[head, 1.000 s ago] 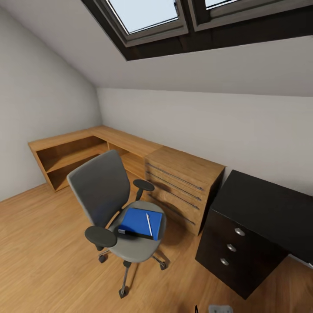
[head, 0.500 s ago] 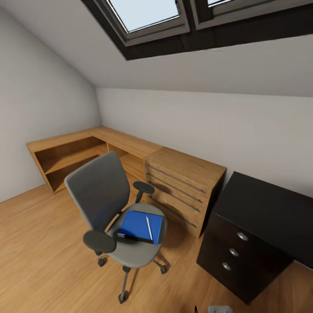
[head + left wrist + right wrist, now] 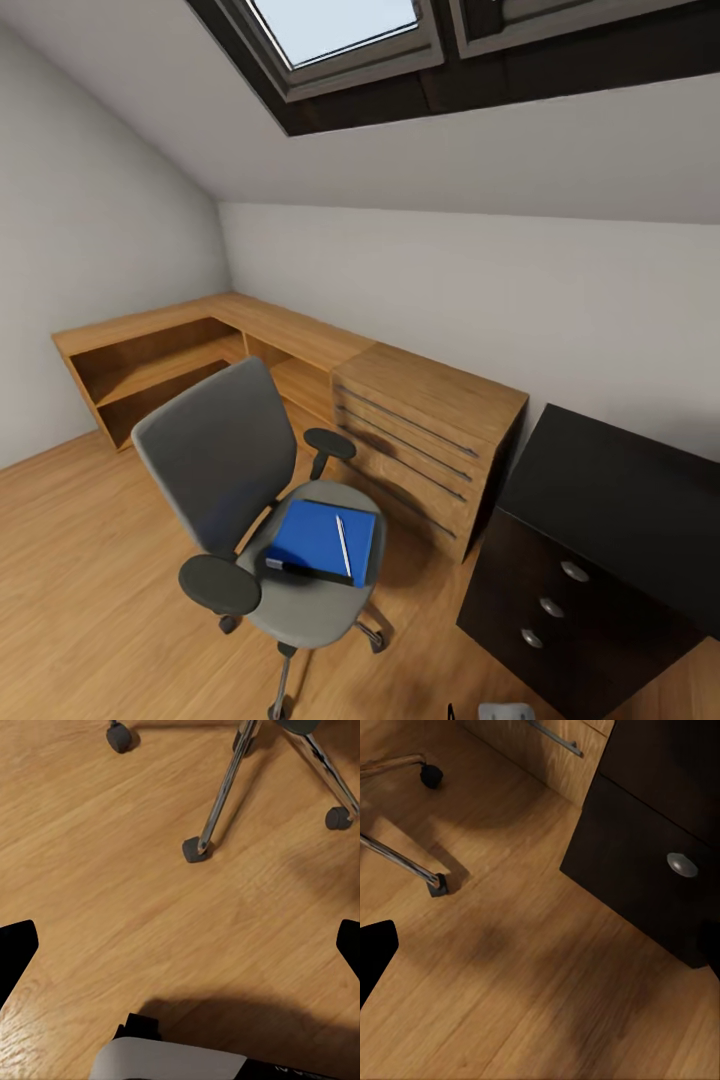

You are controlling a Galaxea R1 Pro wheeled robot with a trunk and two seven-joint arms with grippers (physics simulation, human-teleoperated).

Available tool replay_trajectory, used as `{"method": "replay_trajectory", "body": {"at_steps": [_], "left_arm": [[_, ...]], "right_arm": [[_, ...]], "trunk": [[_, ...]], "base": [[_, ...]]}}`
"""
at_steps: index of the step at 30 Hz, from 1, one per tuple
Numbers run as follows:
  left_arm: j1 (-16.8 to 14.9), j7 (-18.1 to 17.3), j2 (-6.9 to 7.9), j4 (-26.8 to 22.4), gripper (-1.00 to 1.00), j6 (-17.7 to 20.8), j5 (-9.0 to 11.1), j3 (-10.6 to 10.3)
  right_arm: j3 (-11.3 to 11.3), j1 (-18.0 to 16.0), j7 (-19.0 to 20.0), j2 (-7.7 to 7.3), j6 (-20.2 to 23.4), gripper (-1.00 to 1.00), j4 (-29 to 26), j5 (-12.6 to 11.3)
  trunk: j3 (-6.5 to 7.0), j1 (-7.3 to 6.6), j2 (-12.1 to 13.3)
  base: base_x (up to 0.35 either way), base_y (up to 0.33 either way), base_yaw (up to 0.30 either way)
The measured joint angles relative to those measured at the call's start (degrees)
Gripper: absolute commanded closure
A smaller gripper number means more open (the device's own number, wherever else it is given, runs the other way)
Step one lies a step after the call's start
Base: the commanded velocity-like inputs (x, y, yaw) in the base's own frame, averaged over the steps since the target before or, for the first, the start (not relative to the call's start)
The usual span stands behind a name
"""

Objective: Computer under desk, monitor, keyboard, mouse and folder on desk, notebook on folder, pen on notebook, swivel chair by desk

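Desk: my long black desk with round silver knobs (image 3: 610, 520) stands at the right, beside the light wooden drawer cabinet (image 3: 425, 440).
Chair: the grey padded swivel chair with black armrests (image 3: 250, 500) sits on the wooden floor (image 3: 90, 580), apart from the desk.
Folder: the flat bright blue folder (image 3: 322, 540) lies on the seat.
Pen: a slim silver pen (image 3: 343, 545) rests on the folder.
Grippers: my left gripper (image 3: 180, 945) and right gripper (image 3: 540, 945) both have fingers spread wide, holding nothing.

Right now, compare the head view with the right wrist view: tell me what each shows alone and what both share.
Head view alone: the folder lying on the swivel chair seat with a pen on top, plus the skylight. Right wrist view alone: a closer look at the chair's chrome legs and casters. Shared: the desk drawers with silver knobs, the wooden drawer cabinet, the wooden floor.
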Motion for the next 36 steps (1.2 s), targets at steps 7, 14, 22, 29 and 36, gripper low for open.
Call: {"method": "replay_trajectory", "body": {"at_steps": [7,14,22,29,36], "left_arm": [[0.0,0.0,0.00,0.0,-1.00,0.0,0.0,0.0],[0.0,0.0,0.00,0.0,-1.00,0.0,0.0,0.0],[0.0,0.0,0.00,-0.1,-1.00,-0.1,0.0,0.0],[0.0,0.0,-0.04,0.0,-1.00,-0.1,0.0,0.0],[0.0,0.0,-0.06,0.0,-1.00,0.0,-0.1,0.0]], "right_arm": [[0.0,0.0,0.0,0.01,0.0,-1.00,0.0,0.1],[0.0,0.0,0.0,-0.02,0.0,-1.00,0.0,0.0],[-0.1,0.0,0.0,0.03,-3.4,-1.00,0.0,-0.3],[-0.1,0.0,0.0,-0.01,-5.7,-1.00,0.1,-0.3],[-0.2,0.0,-0.1,-0.01,-5.8,-1.00,0.1,-0.3]], "trunk": [[0.00,0.00,0.0],[0.00,0.00,0.0],[0.38,0.00,0.0],[0.85,0.00,0.0],[1.33,0.00,0.0]], "base": [[0.008,0.000,0.000],[0.000,0.000,0.028],[0.000,0.000,0.205],[0.000,0.000,0.197],[0.000,0.000,0.196]]}}
